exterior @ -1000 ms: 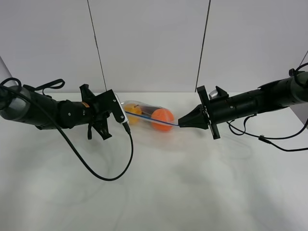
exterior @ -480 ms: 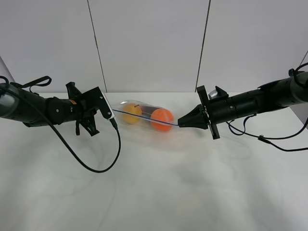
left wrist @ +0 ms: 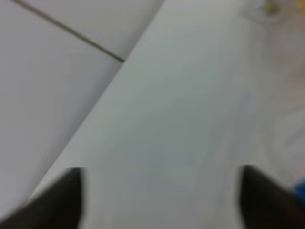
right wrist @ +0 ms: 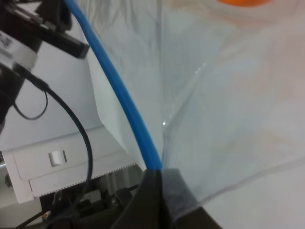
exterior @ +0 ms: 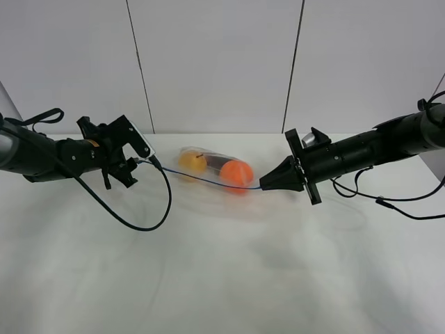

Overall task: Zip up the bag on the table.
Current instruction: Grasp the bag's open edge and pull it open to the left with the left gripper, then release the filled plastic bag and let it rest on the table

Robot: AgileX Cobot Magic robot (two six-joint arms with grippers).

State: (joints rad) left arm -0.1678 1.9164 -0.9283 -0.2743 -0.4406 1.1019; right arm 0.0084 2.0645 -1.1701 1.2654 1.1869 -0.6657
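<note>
The clear bag (exterior: pixel 212 167) lies on the white table (exterior: pixel 222 278) at the back middle, with a yellow fruit (exterior: pixel 190 161) and an orange fruit (exterior: pixel 236 173) inside. Its blue zipper strip (exterior: pixel 201 177) runs stretched along the near edge. My right gripper (exterior: pixel 267 184) is shut on the strip's right end. The right wrist view shows the gripper (right wrist: pixel 159 179) pinching the blue strip (right wrist: pixel 119 90) and the clear plastic (right wrist: pixel 228 105). My left gripper (exterior: pixel 144 159) is at the strip's left end. In the blurred left wrist view its fingers (left wrist: pixel 66 198) stand apart, with nothing between them.
A black cable (exterior: pixel 142 224) loops from the left arm onto the table. Another cable (exterior: pixel 389 204) trails from the right arm. A white panelled wall (exterior: pixel 215 62) stands behind the table. A blue patch (left wrist: pixel 300 191) shows at the edge of the left wrist view.
My left gripper has moved left, away from the fruits, to the strip's left end. The bag has shifted slightly right and lower. The right gripper has stayed shut on the strip.
</note>
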